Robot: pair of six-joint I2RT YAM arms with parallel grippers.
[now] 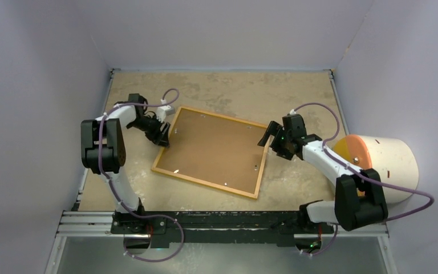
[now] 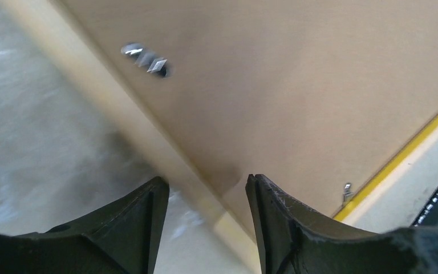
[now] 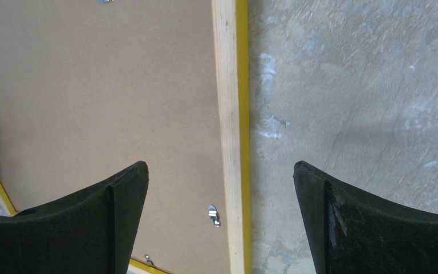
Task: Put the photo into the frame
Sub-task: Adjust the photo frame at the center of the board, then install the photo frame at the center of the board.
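The frame point(image 1: 205, 182) lies face down in the middle of the table, wood-brown back up, with a thin yellow strip showing along its edges. A brown backing board point(image 1: 214, 149) fills it, with small metal clips point(image 3: 214, 216) along the rails. The photo is hidden. My left gripper point(image 1: 162, 134) is at the frame's left rail point(image 2: 117, 111). Its jaws point(image 2: 207, 185) stand partly apart, straddling that rail without visibly touching it. My right gripper point(image 1: 267, 137) hovers wide open over the right rail point(image 3: 226, 85), one finger above the board and the other above the table point(image 3: 220, 168).
A large white cylinder with an orange end face point(image 1: 385, 165) lies at the right, beside the right arm. Pale walls close the table point(image 1: 234, 91) on the left, back and right. A metal rail runs along the near edge.
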